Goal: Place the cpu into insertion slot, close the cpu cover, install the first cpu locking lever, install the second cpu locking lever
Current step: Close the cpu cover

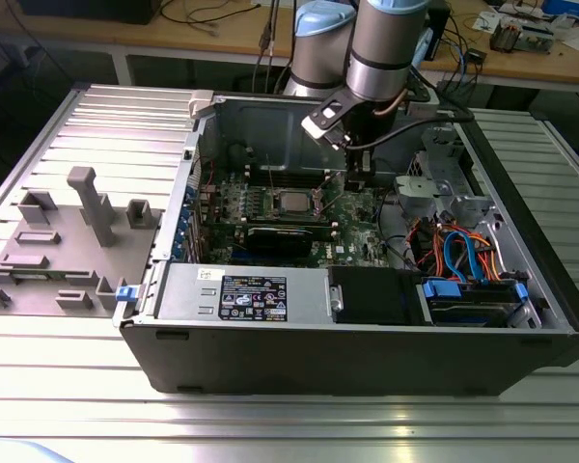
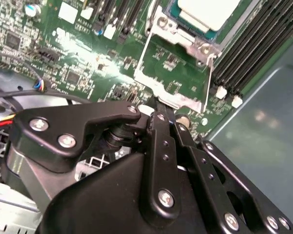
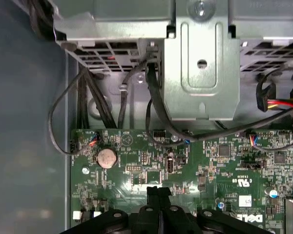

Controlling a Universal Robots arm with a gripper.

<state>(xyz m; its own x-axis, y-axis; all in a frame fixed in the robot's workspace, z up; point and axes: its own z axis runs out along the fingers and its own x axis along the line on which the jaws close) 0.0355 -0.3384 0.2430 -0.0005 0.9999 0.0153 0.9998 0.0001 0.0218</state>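
**Exterior view: arm down inside the open case, cpu seated, cover lying open**

From the exterior view I see the computer case (image 1: 367, 357) lying open on the slatted metal table (image 1: 270, 424), with a grey fixture tray (image 1: 68, 260) beside it on the exterior view's left. My arm reaches down into the case. The gripper (image 1: 351, 185) hangs over the green motherboard (image 1: 270, 188), just to the exterior view's right of the cpu (image 1: 291, 203).

In the second wrist view the cpu (image 2: 210, 12) sits flat in the insertion slot (image 2: 176, 30), pale metal top up. The cpu cover (image 2: 166, 92) is not over it. The thin frame is swung away from the chip, and I can see green board through its window. A thin wire lever (image 2: 208, 83) runs along one side of the frame, next to the black memory slots (image 2: 254, 48).

The gripper (image 2: 158, 108) has its tip right at the cover's free edge. The jaws are together, with no gap showing between them. I cannot tell whether they touch or pinch the frame.

In the first wrist view the gripper (image 3: 158, 191) shows as one narrow dark tip over the motherboard (image 3: 210, 165). A coin cell battery (image 3: 106, 157) lies well to one side of it. Black cables (image 3: 156, 97) loop from the board to the grey metal drive cage (image 3: 200, 63).
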